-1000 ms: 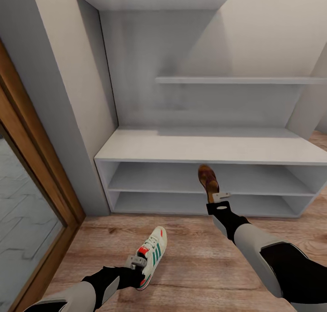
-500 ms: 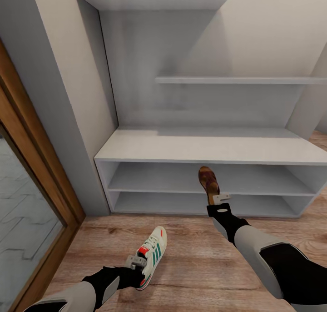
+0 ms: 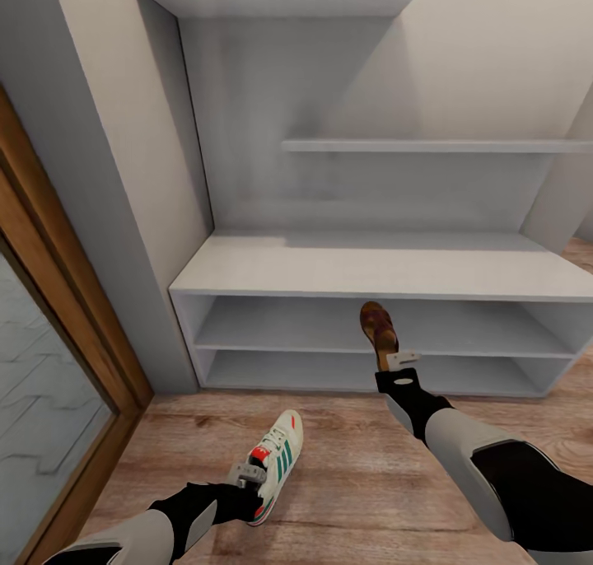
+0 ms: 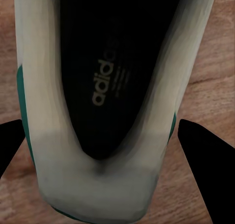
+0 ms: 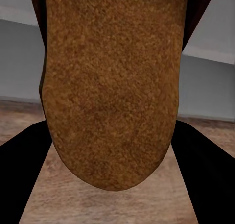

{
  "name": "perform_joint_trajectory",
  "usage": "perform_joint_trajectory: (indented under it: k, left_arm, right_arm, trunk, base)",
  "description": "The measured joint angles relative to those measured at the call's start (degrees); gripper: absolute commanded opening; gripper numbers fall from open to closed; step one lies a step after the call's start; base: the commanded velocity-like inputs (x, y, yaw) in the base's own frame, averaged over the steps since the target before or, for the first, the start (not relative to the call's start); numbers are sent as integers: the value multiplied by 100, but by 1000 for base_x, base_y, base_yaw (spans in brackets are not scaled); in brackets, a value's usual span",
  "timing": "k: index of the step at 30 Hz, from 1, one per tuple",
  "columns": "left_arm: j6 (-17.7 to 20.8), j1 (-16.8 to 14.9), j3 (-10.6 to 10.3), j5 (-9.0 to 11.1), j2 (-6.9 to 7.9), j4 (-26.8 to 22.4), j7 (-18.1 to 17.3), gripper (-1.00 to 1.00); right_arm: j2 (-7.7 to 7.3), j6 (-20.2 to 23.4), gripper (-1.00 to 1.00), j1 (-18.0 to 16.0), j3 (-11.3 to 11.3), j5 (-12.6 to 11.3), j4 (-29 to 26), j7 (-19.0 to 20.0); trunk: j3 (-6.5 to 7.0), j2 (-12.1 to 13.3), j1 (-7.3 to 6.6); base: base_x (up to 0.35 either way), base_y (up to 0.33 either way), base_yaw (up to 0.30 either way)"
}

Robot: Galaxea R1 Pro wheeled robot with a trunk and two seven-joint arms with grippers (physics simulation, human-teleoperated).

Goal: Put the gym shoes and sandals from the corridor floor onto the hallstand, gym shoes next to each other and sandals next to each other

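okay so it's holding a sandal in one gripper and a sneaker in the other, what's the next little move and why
Probably push the right gripper forward and set the sandal on the hallstand: it hangs in front of the upper open shelf, still off it. The left gripper holds the gym shoe low over the floor, farther back.

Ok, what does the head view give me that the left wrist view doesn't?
Head view: the hallstand with its open shelves, the right gripper holding a sandal up in front of the upper shelf opening, and a wood-framed panel on the left. Left wrist view: the gym shoe close up, its dark insole with printed lettering, a fingertip on either side of the heel. Both: that shoe, the left gripper, and the corridor floor.
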Motion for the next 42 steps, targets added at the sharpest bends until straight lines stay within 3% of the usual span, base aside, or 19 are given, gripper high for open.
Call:
perform_joint_trajectory:
  k: [42]
  left_arm:
    - [0,0,0,0,-3,0,0,-100]
  right_arm:
    - [14,-8,-100,94,9,-8,118,6]
  trunk:
    - [0,0,0]
  base:
    - [23,0,0]
